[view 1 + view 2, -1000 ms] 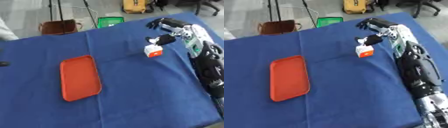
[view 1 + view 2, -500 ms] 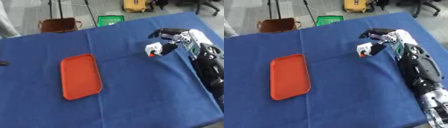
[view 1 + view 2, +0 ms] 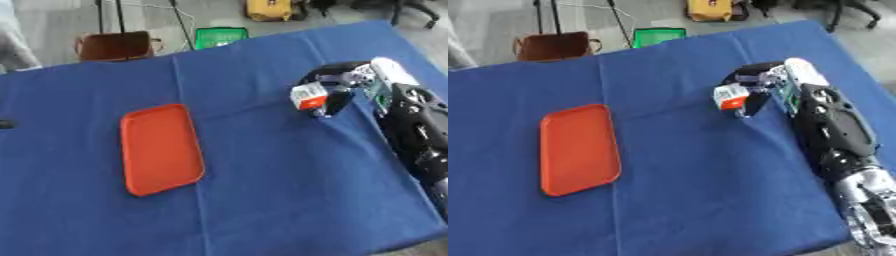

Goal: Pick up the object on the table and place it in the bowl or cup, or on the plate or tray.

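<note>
A small white and orange box (image 3: 308, 96) sits on the blue tablecloth at the right of the table, with my right hand (image 3: 343, 82) curled round it from the right. The black forearm runs down the right edge of both views. An orange tray (image 3: 160, 147) lies flat and empty on the left half of the table, well apart from the box. The tip of my left hand shows at the left edge of the left eye view.
The blue cloth (image 3: 262, 190) covers the whole table. Beyond the far edge stand a brown basket (image 3: 116, 46), a green crate (image 3: 220, 36) and a yellow object (image 3: 269, 9) on the floor. The small dark thing (image 3: 5, 124) at the left edge is the tip of my left hand.
My right hand has come down and nearer round the box over the last second, while the box has stayed about in place. The whole picture has also shifted a little, so the camera moved.
</note>
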Tool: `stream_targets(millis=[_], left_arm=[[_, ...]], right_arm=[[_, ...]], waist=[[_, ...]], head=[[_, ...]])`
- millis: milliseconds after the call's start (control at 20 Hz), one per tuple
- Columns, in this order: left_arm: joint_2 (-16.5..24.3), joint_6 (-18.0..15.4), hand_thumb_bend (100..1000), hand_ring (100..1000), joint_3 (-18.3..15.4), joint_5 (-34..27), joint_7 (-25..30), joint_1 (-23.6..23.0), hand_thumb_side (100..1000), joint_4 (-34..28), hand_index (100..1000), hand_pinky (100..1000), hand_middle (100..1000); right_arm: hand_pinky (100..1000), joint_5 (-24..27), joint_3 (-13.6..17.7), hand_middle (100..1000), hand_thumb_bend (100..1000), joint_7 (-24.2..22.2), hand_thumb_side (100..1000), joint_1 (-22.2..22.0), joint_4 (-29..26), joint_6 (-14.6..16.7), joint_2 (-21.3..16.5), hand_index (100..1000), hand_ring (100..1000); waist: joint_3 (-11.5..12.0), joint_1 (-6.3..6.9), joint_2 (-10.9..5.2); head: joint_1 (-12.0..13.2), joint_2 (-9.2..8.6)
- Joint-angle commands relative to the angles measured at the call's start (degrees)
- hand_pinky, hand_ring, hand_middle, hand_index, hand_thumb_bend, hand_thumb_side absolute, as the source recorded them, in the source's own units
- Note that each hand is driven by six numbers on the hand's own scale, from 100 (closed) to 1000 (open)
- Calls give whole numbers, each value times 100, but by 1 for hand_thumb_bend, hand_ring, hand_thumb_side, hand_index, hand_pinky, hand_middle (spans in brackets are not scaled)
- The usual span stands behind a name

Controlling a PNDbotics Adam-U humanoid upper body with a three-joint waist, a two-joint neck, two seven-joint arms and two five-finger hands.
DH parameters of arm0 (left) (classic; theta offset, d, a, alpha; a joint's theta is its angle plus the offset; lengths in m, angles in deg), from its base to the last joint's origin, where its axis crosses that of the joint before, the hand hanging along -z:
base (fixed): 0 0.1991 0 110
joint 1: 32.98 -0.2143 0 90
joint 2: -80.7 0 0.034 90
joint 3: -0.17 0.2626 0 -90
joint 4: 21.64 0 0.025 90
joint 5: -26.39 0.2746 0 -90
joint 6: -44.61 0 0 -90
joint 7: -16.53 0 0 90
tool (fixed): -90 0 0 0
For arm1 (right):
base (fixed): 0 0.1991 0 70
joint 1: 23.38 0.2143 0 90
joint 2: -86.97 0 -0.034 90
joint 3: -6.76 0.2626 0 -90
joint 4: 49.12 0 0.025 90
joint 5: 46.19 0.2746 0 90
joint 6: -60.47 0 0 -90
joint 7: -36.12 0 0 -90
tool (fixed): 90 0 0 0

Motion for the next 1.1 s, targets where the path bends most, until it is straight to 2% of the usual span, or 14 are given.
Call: stream_targets(millis=[50, 550, 600, 650, 700, 750, 800, 1000, 1100], left_arm=[[163, -7, 313, 858, -39, 12, 15, 54, 1000, -77, 844, 651, 775], [156, -6, 312, 859, -30, 1, 25, 43, 1000, -77, 843, 651, 776], [156, -6, 312, 859, -30, 1, 25, 41, 1000, -77, 844, 651, 776], [154, -6, 312, 859, -32, 0, 23, 37, 1000, -77, 844, 651, 776], [153, -6, 312, 859, -32, 0, 22, 34, 1000, -77, 844, 650, 776], [152, -6, 312, 859, -32, -1, 21, 34, 1000, -78, 843, 650, 776], [151, -6, 312, 859, -32, -2, 21, 35, 1000, -79, 844, 650, 776], [149, -3, 311, 860, -30, -2, 22, 37, 1000, -78, 844, 651, 777], [146, -1, 313, 860, -31, -2, 22, 38, 1000, -77, 844, 650, 777]], right_arm=[[1000, -119, 85, 878, 298, -36, 276, 134, 50, -23, -52, 951, 937], [993, -393, 255, 864, 226, 153, 229, 266, 135, -252, 138, 941, 925], [970, -412, 264, 806, 177, 177, 173, 270, 132, -260, 145, 905, 890], [965, -434, 273, 797, 172, 224, 166, 272, 114, -275, 149, 900, 882], [925, -455, 279, 713, 131, 273, 120, 270, 102, -287, 154, 833, 815], [874, -471, 292, 575, 100, 371, 100, 277, 63, -305, 158, 699, 732], [862, -489, 297, 537, 100, 483, 100, 274, 28, -320, 163, 651, 711], [839, -646, 263, 458, 100, 750, 100, 274, 9, -313, 177, 545, 691], [828, -686, 269, 447, 100, 828, 100, 274, 17, -292, 182, 536, 684]], waist=[[4, -16, -98], [12, -4, -121], [12, -3, -122], [12, 0, -121], [11, 2, -121], [7, 5, -121], [4, 6, -120], [-11, 4, -120], [-14, 4, -120]], head=[[-4, 8], [-34, 5], [-34, 4], [-35, 1], [-35, 1], [-36, 4], [-36, 5], [-47, 12], [-49, 14]])
